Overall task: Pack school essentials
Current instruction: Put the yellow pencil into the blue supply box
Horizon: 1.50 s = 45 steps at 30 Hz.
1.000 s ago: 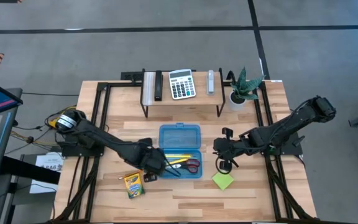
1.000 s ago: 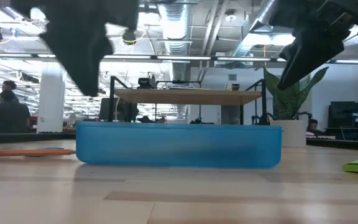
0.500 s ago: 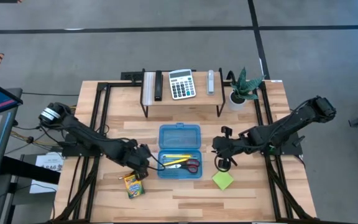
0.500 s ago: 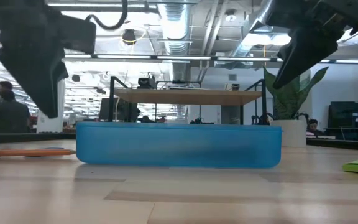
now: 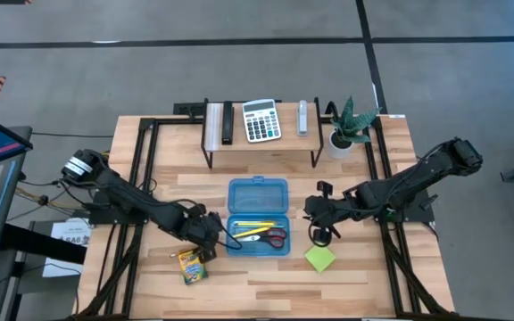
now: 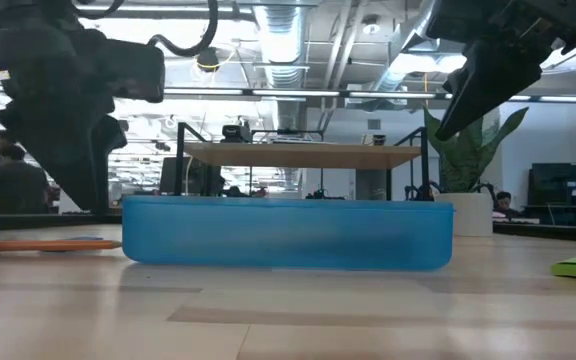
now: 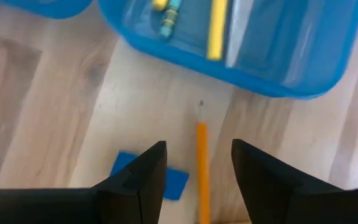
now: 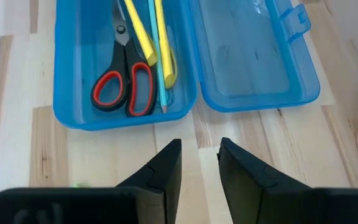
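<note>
The left hand (image 5: 211,239) has come down beside the open blue plastic pencil case (image 5: 258,217) and now hangs just outside its near wall, fingers parted and empty. In the wrist view a loose orange-yellow pencil (image 7: 202,168) lies on the wooden worktop (image 5: 266,276) between those fingers, with the small blue eraser (image 7: 148,176) just beside one of them. The red-handled scissors (image 8: 128,81) and yellow pencils (image 8: 152,34) already sit in the case, so the loose pencil looks like the next pick. The right hand (image 5: 315,214) waits beside the case, fingers narrowly apart, holding nothing.

Bare wood between case (image 5: 258,217) and shelf (image 5: 261,141)
</note>
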Tool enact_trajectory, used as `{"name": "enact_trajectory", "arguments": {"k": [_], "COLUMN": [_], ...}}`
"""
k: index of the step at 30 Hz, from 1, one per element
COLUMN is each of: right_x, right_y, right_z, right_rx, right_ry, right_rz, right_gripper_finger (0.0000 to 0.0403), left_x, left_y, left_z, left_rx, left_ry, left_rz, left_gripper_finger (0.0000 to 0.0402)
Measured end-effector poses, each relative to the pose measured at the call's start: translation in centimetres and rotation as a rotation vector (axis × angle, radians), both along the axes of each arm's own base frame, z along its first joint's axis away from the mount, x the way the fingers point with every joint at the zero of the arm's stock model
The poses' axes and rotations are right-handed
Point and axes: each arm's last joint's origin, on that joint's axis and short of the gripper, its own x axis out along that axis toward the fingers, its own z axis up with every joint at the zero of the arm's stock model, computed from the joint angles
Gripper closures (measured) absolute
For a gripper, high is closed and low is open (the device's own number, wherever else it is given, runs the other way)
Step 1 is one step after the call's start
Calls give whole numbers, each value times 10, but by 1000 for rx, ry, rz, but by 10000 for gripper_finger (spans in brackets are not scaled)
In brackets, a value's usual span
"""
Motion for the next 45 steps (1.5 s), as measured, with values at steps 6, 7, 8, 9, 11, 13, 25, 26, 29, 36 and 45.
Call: {"name": "enact_trajectory", "arguments": {"k": [6,7,8,9,11,13,25,26,29,36,45], "right_x": [0,0,0,0,0,0,0,0,0,0,-1], "right_y": [0,0,0,0,0,0,0,0,0,0,0], "right_z": [0,0,0,0,0,0,0,0,0,0,-1], "right_rx": [-1,0,0,-2,-1,-1,-1,-1,-1,-1,-7], "right_ry": [4,1,0,5,4,5,4,3,3,3,14], "right_rz": [0,1,0,1,1,2,1,2,2,2,4], "right_gripper_finger": [276,276,276,276,276,276,276,276,276,276,276], "left_x": [6,5,6,8,9,10,10,11,11,15,27], "left_y": [3,5,5,6,8,9,11,11,14,20,22], "left_z": [-16,-17,-19,-21,-23,-24,-26,-26,-24,-16,30], "left_rx": [13,13,10,4,5,-2,-13,-19,-43,-74,-5], "left_ry": [59,77,84,81,96,99,122,124,125,164,158], "left_rz": [1,2,3,8,3,6,3,4,6,1,-16], "left_gripper_finger": [230,230,230,230,230,230,297,309,354,398,401]}}
